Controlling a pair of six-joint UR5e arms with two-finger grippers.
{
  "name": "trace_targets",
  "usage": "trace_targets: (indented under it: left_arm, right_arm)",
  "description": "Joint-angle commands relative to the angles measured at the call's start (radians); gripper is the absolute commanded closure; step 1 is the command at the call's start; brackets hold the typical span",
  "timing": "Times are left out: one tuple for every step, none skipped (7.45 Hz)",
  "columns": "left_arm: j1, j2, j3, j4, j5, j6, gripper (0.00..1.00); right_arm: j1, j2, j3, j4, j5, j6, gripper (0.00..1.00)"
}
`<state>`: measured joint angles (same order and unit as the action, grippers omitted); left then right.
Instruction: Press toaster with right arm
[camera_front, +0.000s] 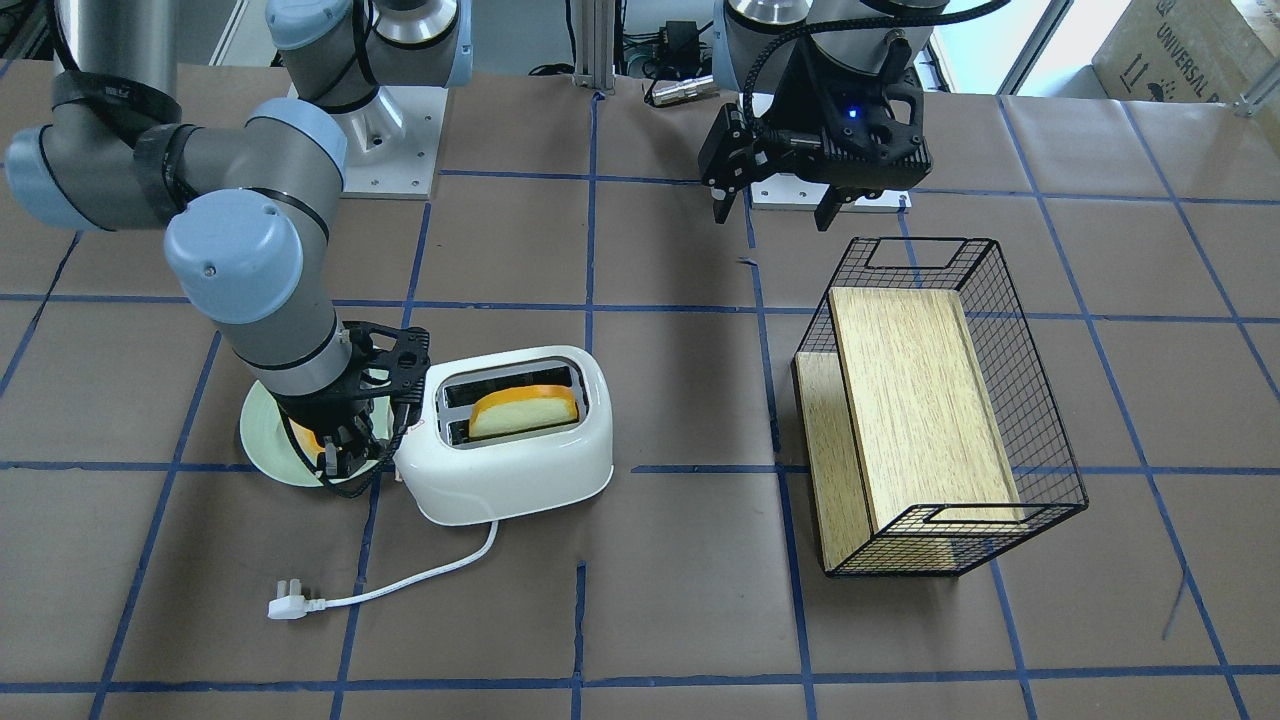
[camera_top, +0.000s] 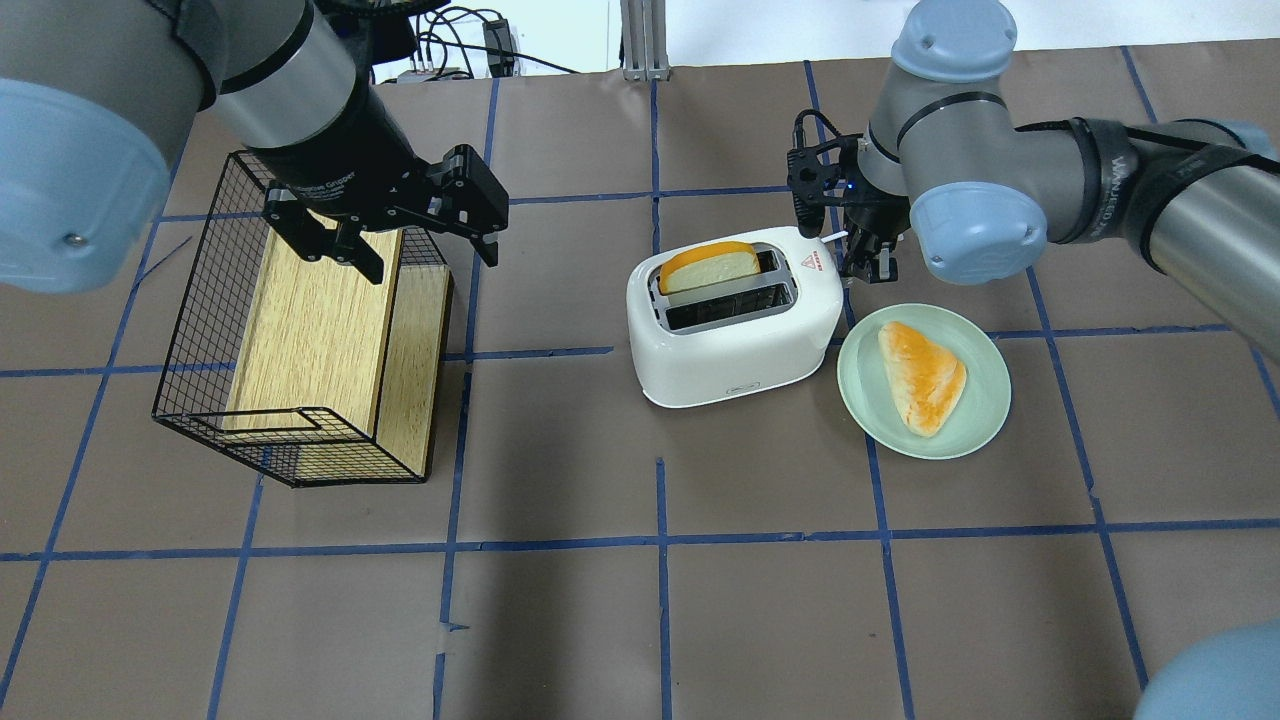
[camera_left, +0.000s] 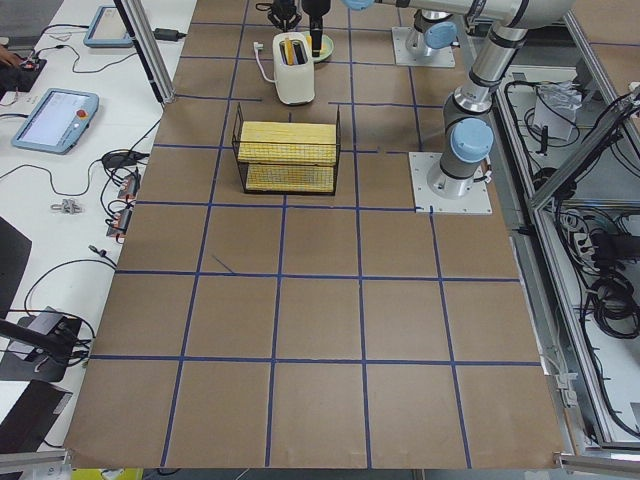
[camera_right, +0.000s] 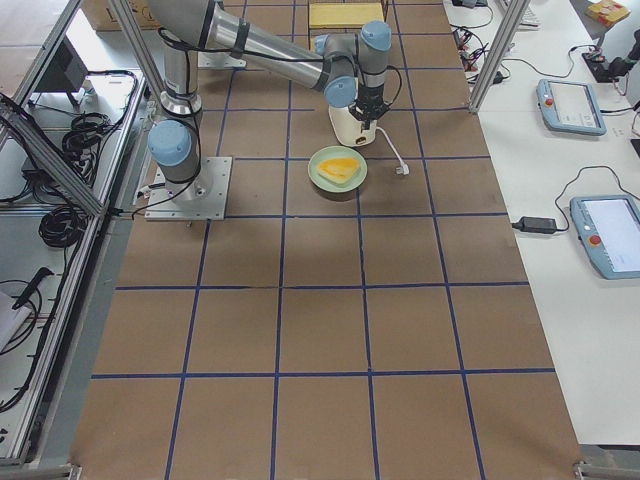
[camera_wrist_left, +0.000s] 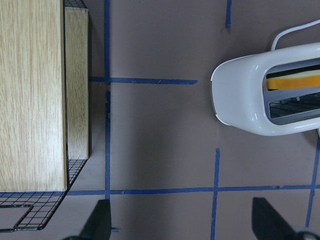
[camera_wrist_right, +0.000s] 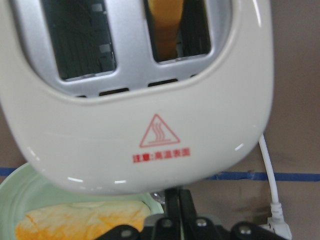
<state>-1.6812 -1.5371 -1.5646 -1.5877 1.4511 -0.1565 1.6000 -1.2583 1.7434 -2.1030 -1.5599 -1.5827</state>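
The white two-slot toaster (camera_top: 735, 320) stands mid-table with a slice of bread (camera_top: 707, 265) upright in its far slot. It also shows in the front-facing view (camera_front: 510, 440). My right gripper (camera_top: 865, 262) is shut and points down at the toaster's end with the red warning label (camera_wrist_right: 159, 132). The right wrist view shows its fingers (camera_wrist_right: 172, 202) pressed together just below that end; whether they touch the lever is hidden. My left gripper (camera_top: 420, 245) is open and empty, hovering over the black wire basket (camera_top: 200, 330), well away from the toaster.
A pale green plate (camera_top: 985, 420) with a wedge of bread (camera_top: 922, 375) sits beside the toaster, under my right wrist. The toaster's white cord and plug (camera_front: 285, 607) lie unplugged on the table. The basket holds a wooden box (camera_top: 310, 320).
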Motion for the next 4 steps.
trace_targets:
  left_arm:
    - [0.000, 0.000, 0.000, 0.000, 0.000, 0.000, 0.00]
    - [0.000, 0.000, 0.000, 0.000, 0.000, 0.000, 0.00]
    - [0.000, 0.000, 0.001, 0.000, 0.000, 0.000, 0.00]
    - [0.000, 0.000, 0.000, 0.000, 0.000, 0.000, 0.00]
  right_arm:
    - [0.000, 0.016, 0.002, -0.018, 0.007, 0.000, 0.85]
    - [0.000, 0.019, 0.002, -0.018, 0.007, -0.003, 0.85]
    - [-0.002, 0.031, 0.008, -0.028, 0.006, -0.017, 0.85]
    - [-0.002, 0.033, 0.016, -0.040, 0.007, -0.016, 0.85]
